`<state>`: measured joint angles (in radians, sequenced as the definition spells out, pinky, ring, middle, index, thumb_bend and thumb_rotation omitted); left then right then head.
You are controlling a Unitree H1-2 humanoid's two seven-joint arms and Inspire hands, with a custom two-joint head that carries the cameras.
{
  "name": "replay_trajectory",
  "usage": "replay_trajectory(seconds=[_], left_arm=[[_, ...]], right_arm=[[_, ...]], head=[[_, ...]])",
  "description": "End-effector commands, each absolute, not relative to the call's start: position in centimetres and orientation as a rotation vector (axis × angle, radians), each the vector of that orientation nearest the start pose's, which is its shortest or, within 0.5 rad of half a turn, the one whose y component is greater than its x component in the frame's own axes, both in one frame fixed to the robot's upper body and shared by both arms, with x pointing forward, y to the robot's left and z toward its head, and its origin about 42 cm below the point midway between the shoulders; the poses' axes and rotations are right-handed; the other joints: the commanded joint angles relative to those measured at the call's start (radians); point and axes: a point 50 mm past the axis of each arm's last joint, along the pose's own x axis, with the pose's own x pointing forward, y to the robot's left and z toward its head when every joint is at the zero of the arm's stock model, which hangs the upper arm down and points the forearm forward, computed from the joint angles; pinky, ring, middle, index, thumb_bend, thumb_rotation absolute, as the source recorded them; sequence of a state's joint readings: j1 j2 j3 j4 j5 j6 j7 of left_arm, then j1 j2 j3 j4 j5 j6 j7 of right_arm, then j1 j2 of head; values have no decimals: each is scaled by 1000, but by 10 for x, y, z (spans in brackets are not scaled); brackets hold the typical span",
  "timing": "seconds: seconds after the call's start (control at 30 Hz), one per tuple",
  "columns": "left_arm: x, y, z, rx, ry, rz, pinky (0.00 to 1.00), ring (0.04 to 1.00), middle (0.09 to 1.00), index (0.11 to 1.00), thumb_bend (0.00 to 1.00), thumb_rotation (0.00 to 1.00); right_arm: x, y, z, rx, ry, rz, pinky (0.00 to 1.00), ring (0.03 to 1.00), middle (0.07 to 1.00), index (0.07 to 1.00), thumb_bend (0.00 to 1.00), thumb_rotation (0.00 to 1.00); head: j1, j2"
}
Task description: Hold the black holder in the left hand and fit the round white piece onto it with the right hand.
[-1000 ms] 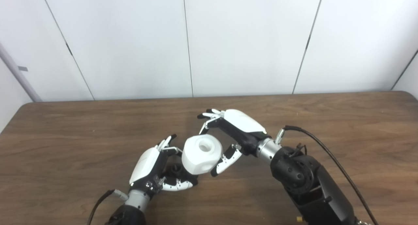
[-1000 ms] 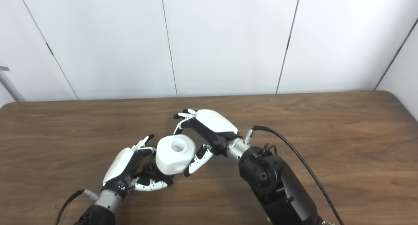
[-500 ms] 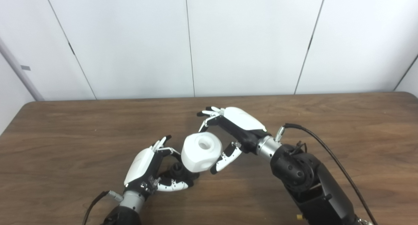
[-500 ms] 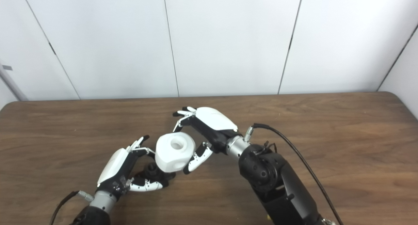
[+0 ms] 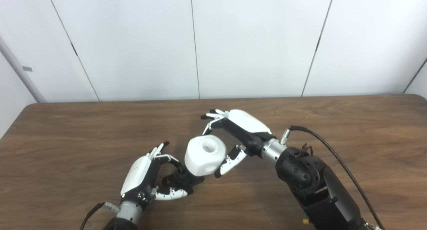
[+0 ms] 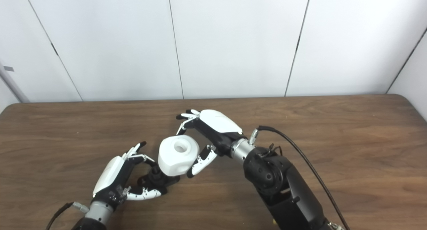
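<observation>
Slightly hidden: black holder (image 5: pixel 181 177), overlapped at the edge by the round white piece (image 5: pixel 205 155) and wrapped by the left hand (image 5: pixel 146 176). Contact between holder and piece possibly there, impossible to confirm. Underside of the piece out of sight. Both forearms cut off at the bottom edge; table (image 5: pixel 367 116) cropped at both sides.

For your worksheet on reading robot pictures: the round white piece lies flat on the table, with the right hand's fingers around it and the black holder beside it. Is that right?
Not quite. The round white piece is held up off the table by the right hand; the left eye view shows this. The black holder is beside it, at the left hand.
</observation>
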<state>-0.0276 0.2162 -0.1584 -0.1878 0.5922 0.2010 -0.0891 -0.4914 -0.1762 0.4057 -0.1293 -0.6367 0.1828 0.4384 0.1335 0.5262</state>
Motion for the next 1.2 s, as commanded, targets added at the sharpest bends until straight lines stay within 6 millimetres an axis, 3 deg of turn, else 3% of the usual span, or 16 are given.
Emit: replay_trajectory(seconds=[0.0, 0.2, 0.23, 0.27, 0.37, 1.17], left_arm=[[283, 239, 138, 818, 6, -105, 1000, 1000, 981, 559, 922, 0], [279, 236, 138, 806, 20, -90, 1000, 1000, 971, 541, 907, 0], [279, 236, 137, 803, 21, -86, 1000, 1000, 972, 515, 719, 23], [278, 235, 137, 799, 23, -83, 1000, 1000, 971, 499, 602, 37], [277, 233, 136, 793, 21, -77, 1000, 1000, 969, 489, 529, 45], [272, 222, 135, 772, 0, -64, 1000, 1000, 941, 486, 520, 46]], right_arm=[[377, -95, 272, -957, -484, 620, 992, 979, 907, 476, 513, 129], [377, -90, 273, -948, -496, 638, 992, 980, 906, 476, 513, 130], [377, -89, 273, -947, -498, 641, 993, 980, 906, 476, 513, 130], [377, -88, 273, -946, -499, 644, 994, 980, 906, 475, 513, 130], [377, -86, 274, -945, -501, 651, 996, 982, 906, 475, 513, 130], [369, -64, 269, -936, -502, 732, 1000, 987, 912, 477, 512, 131]], head=[[5, 3], [15, 7], [16, 8], [19, 9], [23, 11], [52, 37]])
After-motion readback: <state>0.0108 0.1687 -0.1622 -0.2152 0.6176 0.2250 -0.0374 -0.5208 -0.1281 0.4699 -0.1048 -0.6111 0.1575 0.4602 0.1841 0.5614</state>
